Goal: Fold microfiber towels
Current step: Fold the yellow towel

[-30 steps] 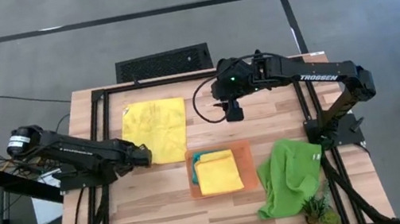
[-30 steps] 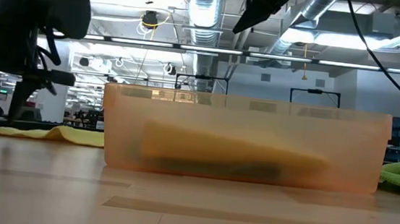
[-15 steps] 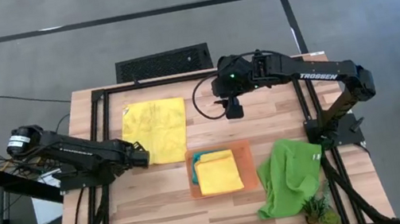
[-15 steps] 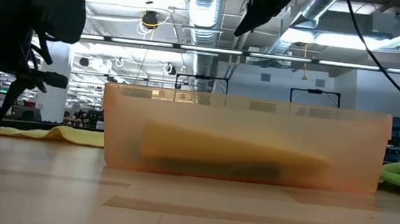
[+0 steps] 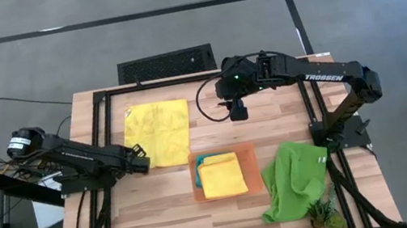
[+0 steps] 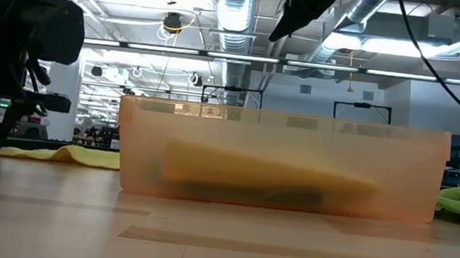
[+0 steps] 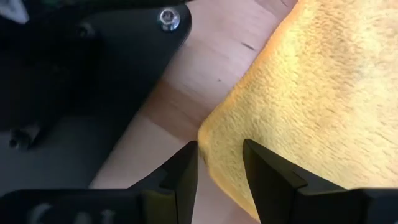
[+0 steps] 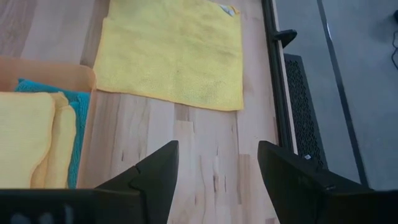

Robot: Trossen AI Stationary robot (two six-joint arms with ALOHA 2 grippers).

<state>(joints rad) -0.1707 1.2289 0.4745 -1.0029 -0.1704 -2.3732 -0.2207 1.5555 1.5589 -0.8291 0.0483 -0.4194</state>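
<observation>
Drawn back toward 9 o'clock since a second ago: left gripper, now at the near-left corner of the spread yellow towel rather than over its edge; everything else unchanged.

Nearest, at 5 o'clock on the table: lime green towel, crumpled beside the right frame post, with a small green plant at its near end. At 6 o'clock, just left of it: orange tray holding a folded yellow towel stacked on a teal towel, teal showing only along the far and left edges.

Farther, at 9 o'clock: left gripper low, fingers slightly apart, straddling the spread towel's corner without pinching it. Spread yellow towel lying flat at 10 to 11 o'clock.

Farthest, at 12 o'clock: right gripper hanging above bare wood, fingers spread wide, holding nothing.
</observation>
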